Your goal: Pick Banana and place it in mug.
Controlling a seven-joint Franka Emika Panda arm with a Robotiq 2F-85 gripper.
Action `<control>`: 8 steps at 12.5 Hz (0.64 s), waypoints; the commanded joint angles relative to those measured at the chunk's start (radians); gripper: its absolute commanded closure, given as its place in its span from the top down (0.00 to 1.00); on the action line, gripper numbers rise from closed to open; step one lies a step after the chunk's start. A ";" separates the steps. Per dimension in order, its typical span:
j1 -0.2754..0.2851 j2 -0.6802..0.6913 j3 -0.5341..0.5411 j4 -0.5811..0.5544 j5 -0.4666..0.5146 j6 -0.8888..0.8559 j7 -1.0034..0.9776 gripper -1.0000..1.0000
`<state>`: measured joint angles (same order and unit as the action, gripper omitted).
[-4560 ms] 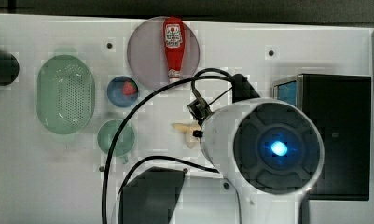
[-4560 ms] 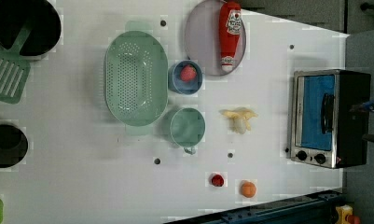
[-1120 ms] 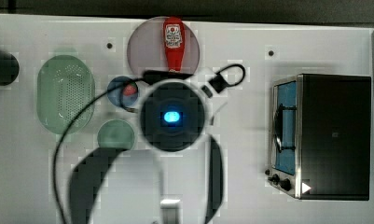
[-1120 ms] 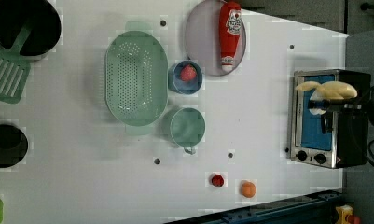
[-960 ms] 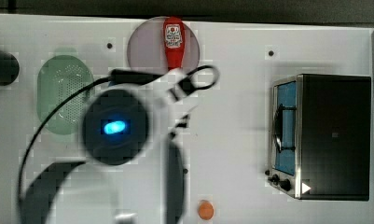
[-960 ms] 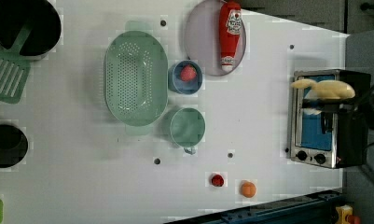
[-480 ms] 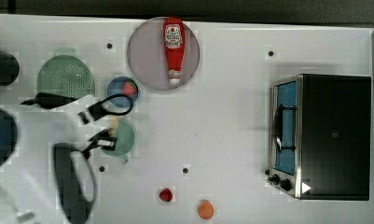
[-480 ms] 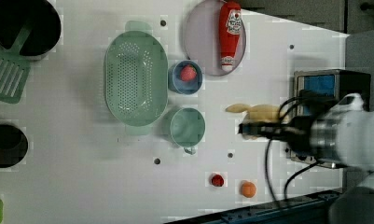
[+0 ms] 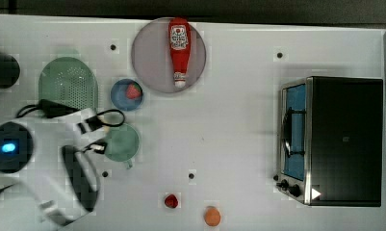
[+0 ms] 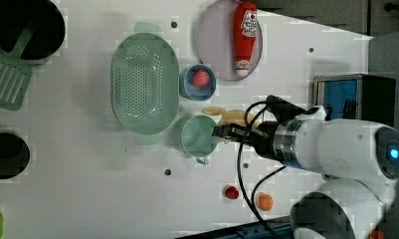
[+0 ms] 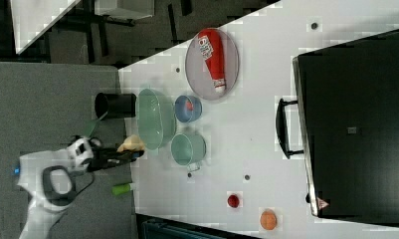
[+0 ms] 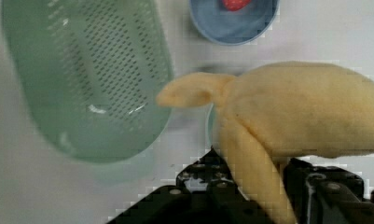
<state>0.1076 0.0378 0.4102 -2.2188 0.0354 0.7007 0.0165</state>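
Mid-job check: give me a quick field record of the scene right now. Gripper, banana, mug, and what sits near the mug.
gripper: shut on the banana, beside the mug in the left view
banana: yellow, held off the table, not yet in the mug
mug: teal-green, upright on the white table, looks empty
colander: pale green, on the left view's left of the mug
blue bowl: holds a strawberry
plate: carries a ketchup bottle lying flat
toaster oven: at the top view's right
step left: lower the banana into the mug
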 commanded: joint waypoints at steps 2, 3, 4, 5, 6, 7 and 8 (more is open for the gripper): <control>-0.034 0.059 -0.002 -0.052 -0.002 0.051 0.057 0.35; -0.034 0.067 -0.002 -0.060 -0.002 0.064 0.057 0.35; -0.034 0.074 -0.001 -0.071 -0.002 0.078 0.057 0.50; -0.034 0.074 -0.001 -0.073 -0.002 0.091 0.057 0.61; -0.034 0.071 -0.001 -0.072 -0.002 0.112 0.057 0.72; -0.034 0.068 -0.001 -0.073 -0.002 0.114 0.057 0.84; -0.034 0.066 -0.002 -0.072 -0.002 0.118 0.057 0.98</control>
<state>0.0614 0.1534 0.3899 -2.3262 0.0132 0.8071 0.0353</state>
